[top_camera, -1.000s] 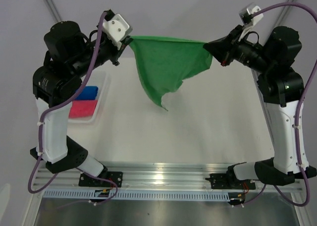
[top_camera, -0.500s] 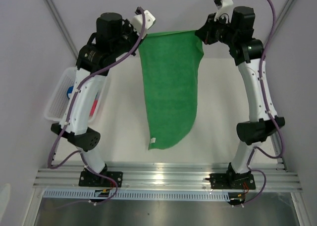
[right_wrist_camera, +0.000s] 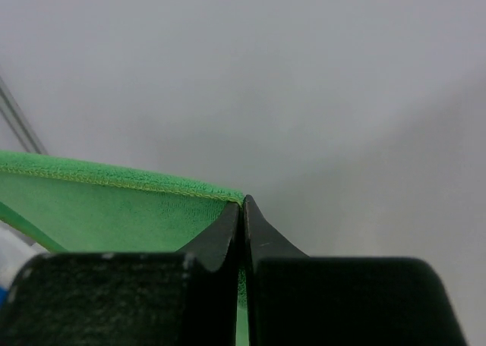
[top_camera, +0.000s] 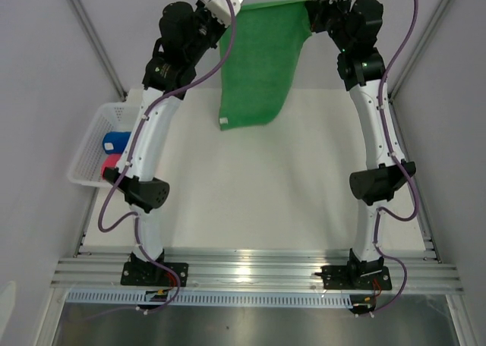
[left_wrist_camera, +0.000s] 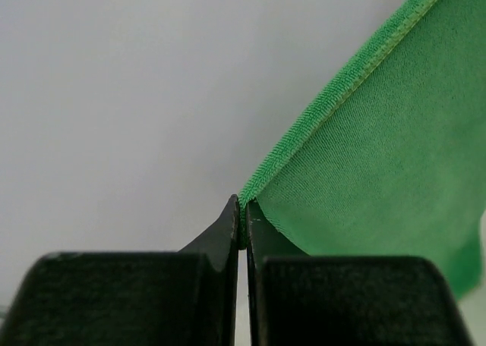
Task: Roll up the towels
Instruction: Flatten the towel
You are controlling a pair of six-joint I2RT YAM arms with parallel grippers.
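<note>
- Jaws both clamped shut: left gripper (left_wrist_camera: pixel 242 232) and right gripper (right_wrist_camera: pixel 243 217) each pinch a top corner of the bright green microfibre towel (top_camera: pixel 262 65).
- It hangs below, between them; imo lower both evenly, edge taut, so it lands flat.

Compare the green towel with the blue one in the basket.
The green towel hangs spread open; the blue towel is bundled small. The green towel is pinched at its top corners by the left gripper and right gripper; the blue towel lies untouched in the basket. Both are plain cloths.
</note>
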